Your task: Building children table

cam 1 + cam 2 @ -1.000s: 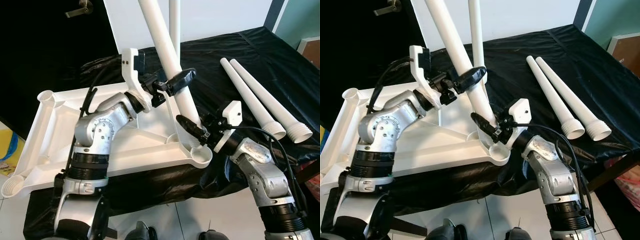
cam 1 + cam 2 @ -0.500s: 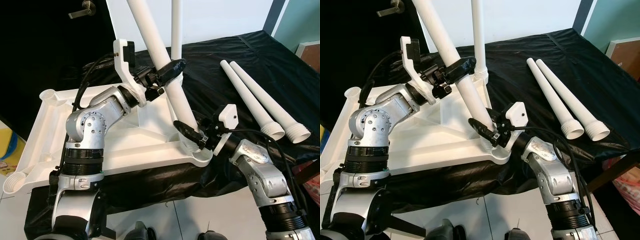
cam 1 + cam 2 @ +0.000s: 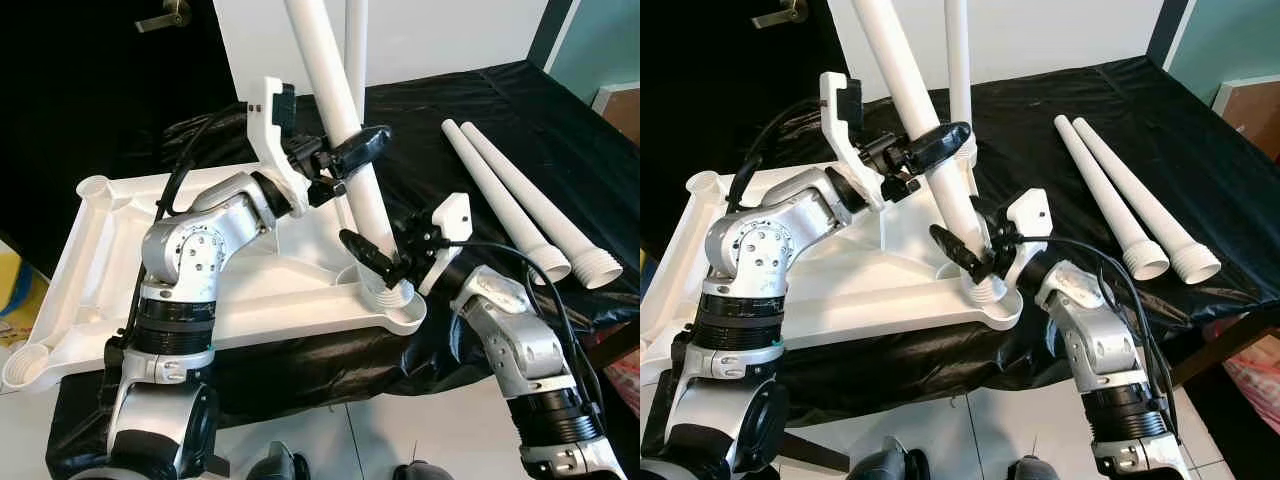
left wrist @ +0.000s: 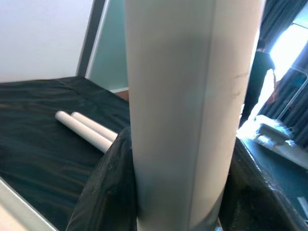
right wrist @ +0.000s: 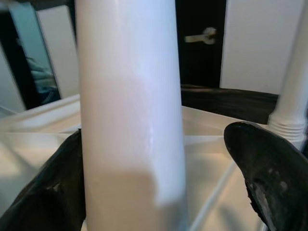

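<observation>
Leg-fitting step on the white plastic tabletop (image 3: 120, 270), lying underside up on the black-draped table (image 3: 480, 100). White tapered plastic leg (image 3: 340, 120) sits tilted with its threaded end in the near-right corner socket (image 3: 395, 305); ribs visible above the rim, so my read is it isn't fully seated.

Left gripper (image 3: 345, 155) has its fingers clamped round the leg mid-shaft. Right gripper (image 3: 375, 262) sits low, just above the socket, fingers spread either side of the leg; one looks apart from it, so not a firm pinch.

To do it well: bring the leg upright over the socket axis before turning or pushing. Tilted like this it could cross-thread or jam. Low gripper guides, upper one drives.

Sockets: far-right one holds a second white leg (image 3: 958, 60), upright. Far-left socket (image 3: 95, 190) and near-left socket (image 3: 20, 375) empty. Two loose white legs (image 3: 520, 200) lie side by side on the cloth at right.
</observation>
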Controlling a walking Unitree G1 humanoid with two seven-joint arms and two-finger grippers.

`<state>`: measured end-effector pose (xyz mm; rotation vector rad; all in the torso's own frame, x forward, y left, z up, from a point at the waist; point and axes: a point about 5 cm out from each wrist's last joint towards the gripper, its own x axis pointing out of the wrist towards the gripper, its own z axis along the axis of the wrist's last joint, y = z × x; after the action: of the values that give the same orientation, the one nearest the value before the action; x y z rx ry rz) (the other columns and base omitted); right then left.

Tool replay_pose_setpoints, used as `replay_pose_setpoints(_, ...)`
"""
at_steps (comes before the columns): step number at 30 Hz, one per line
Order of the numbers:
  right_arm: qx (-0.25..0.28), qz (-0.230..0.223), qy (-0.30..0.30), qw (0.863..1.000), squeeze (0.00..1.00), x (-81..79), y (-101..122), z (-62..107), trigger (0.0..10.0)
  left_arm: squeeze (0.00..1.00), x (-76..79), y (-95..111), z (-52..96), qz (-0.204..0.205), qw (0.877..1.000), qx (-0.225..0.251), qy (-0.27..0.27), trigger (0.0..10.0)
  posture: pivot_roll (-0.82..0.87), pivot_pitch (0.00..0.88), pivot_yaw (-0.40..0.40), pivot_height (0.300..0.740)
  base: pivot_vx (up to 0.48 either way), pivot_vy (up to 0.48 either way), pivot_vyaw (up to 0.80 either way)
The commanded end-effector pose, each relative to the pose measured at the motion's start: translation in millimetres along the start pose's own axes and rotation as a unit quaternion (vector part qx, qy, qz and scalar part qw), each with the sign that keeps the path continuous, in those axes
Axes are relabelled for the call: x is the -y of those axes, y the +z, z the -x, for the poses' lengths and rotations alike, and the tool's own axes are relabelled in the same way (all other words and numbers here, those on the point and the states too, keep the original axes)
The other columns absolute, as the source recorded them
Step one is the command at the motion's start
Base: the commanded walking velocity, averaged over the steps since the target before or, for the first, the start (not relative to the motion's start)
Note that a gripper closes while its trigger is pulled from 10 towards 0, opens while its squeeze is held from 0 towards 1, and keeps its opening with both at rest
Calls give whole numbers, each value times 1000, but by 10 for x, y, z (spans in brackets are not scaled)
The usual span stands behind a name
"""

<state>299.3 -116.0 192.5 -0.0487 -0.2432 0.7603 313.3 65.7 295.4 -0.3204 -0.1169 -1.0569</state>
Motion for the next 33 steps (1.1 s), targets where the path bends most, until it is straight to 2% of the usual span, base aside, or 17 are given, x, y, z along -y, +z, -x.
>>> replay_pose_setpoints(1,-17,7,-26,1000,1000,71,-20,-18,10000,0,60,78,-55,-29,1000,-1,5,10000,-37,76,80,740,0,0,0)
replay_pose_setpoints(2,-17,7,-26,1000,1000,71,-20,-18,10000,0,60,78,-55,-29,1000,-1,5,10000,-37,76,80,740,0,0,0)
replay_pose_setpoints(3,-33,22,-41,998,0,99,-28,-87,10000,0,69,133,-111,-61,998,3,22,10000,-42,74,83,740,0,0,0)
replay_pose_setpoints(4,-35,25,-43,998,0,96,-28,-110,10000,0,74,152,-123,-76,997,7,25,10000,-42,74,83,740,0,0,0)
replay_pose_setpoints(9,-43,28,-55,997,0,78,-37,-173,10000,0,101,195,-158,-87,996,12,23,10000,-43,76,76,740,0,0,0)
replay_pose_setpoints(13,-52,23,-73,996,0,47,-45,-264,10000,0,140,226,-208,-123,992,18,22,10000,-45,78,64,740,0,0,0)
replay_pose_setpoints(16,-59,35,-88,994,0,40,-50,-320,10000,0,156,183,-241,-138,990,16,20,10000,-53,83,53,740,0,0,0)
replay_pose_setpoints(20,-79,75,-119,987,0,29,-87,-369,10000,0,165,135,-321,-171,985,16,33,10000,-51,88,52,740,0,0,0)
replay_pose_setpoints(25,-79,83,-147,982,0,-36,-113,-419,10000,0,181,111,-395,-182,982,17,46,10000,-52,89,61,740,0,0,0)
replay_pose_setpoints(29,-72,89,-183,977,0,-151,-127,-498,10000,0,149,111,-496,-193,977,21,87,10000,-57,91,75,740,0,0,0)
replay_pose_setpoints(33,-64,88,-198,974,0,-168,-113,-516,10000,0,151,113,-522,-192,977,25,93,10000,-61,91,81,740,0,0,0)
